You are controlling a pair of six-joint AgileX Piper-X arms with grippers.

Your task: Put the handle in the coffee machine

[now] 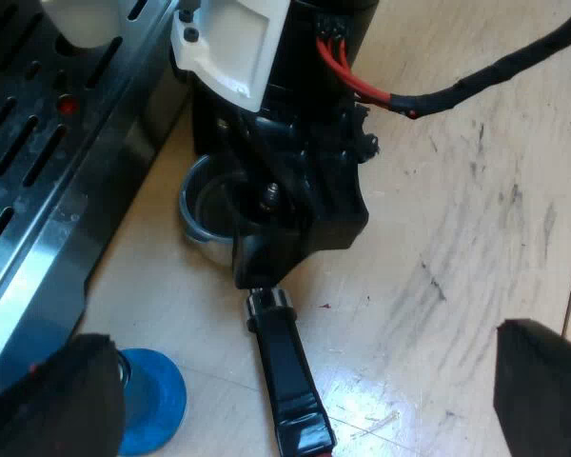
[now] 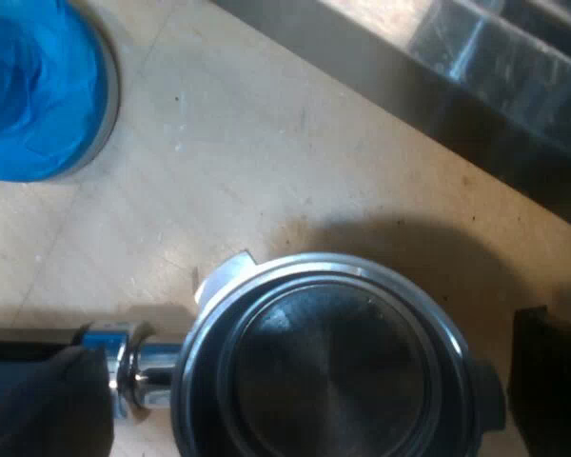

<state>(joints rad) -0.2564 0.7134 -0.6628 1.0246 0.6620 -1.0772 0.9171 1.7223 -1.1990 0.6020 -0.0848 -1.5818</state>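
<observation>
The holder [image 1: 205,205] lies flat on the wooden table [image 1: 457,238], its round end close to the coffee machine's [image 1: 38,238] steel base edge. My right gripper [image 2: 295,381] is spread over that round end. My left gripper [image 1: 305,381] hangs wide apart above the handle [image 1: 290,381]. A blue tamper [image 1: 152,400] stands near, and open wood stretches on the handle's other side.

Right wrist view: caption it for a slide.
Right gripper open over the holder lying loose beside the machine, tamper nearby.

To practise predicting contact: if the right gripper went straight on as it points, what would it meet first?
Probably the metal holder, its basket lying straight ahead between the open jaws; depth is unclear.
</observation>
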